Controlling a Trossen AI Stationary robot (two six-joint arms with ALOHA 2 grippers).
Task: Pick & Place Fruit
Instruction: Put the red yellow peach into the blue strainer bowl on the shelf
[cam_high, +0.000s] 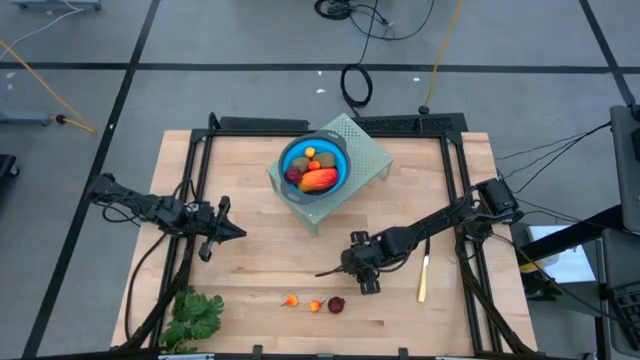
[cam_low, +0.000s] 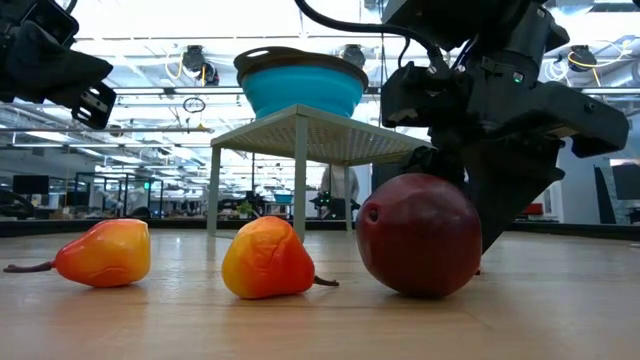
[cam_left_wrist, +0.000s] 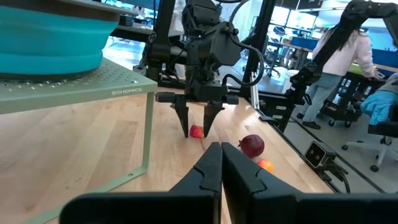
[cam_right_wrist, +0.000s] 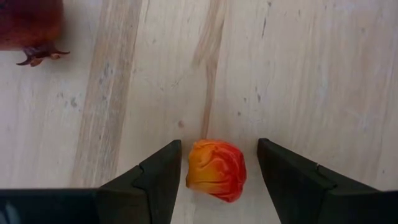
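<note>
A small orange-red fruit (cam_right_wrist: 216, 170) lies on the wooden table between the open fingers of my right gripper (cam_right_wrist: 219, 144), which points steeply down at it; a gap shows on both sides. The left wrist view shows the same fruit (cam_left_wrist: 196, 131) between those fingers. Nearer the table's front edge lie two small orange fruit (cam_high: 291, 300) (cam_high: 316, 306) and a dark red ball (cam_high: 336, 304). Several more fruit lie in the blue bowl (cam_high: 313, 165). My left gripper (cam_high: 235, 232) hovers shut and level at the left, holding nothing.
The bowl stands on a pale green perforated stand (cam_high: 365, 150) at the table's far middle. A green leafy bunch (cam_high: 193, 315) lies at the near left corner. A yellow-handled knife (cam_high: 423, 278) lies to the right of my right gripper. A person (cam_left_wrist: 345, 59) stands beyond the table.
</note>
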